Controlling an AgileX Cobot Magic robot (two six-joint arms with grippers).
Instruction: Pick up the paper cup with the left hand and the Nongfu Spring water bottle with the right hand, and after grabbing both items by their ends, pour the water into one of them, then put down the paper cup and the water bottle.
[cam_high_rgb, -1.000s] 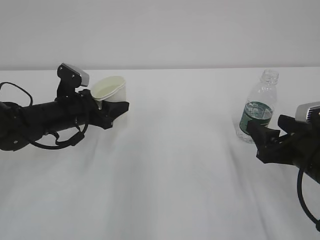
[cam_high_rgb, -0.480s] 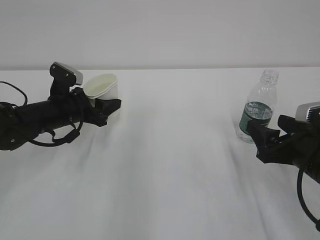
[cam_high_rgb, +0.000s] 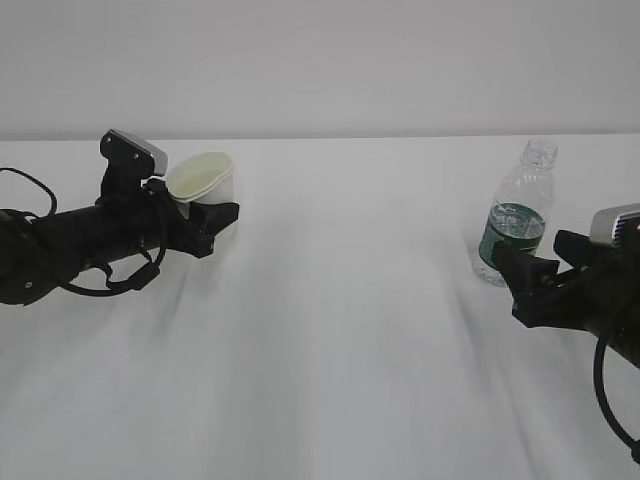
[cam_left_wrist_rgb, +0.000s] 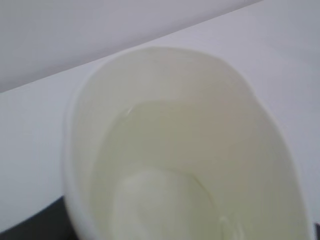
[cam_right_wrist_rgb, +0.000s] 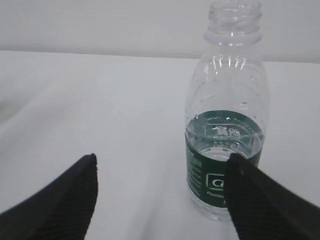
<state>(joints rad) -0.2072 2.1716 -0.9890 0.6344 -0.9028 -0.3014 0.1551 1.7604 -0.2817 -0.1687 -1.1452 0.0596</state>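
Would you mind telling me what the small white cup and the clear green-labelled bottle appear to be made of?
The small white tapered cup looks like matt paper: opaque walls, cream inside, and a rim squeezed oval in the left gripper. The clear ribbed bottle with the dark green label looks like thin glossy plastic: see-through, with moulded ridges, bright glints and a threaded neck; its label is probably printed film.

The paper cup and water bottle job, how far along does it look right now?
Done, it seems: the pour. The paper cup holds water, and the bottle stands upright on the table, only part full, with the right gripper open and to its right, not touching. In hand: the left gripper holds the cup, squeezed oval, low over or on the table. Left: releasing the cup and backing away.
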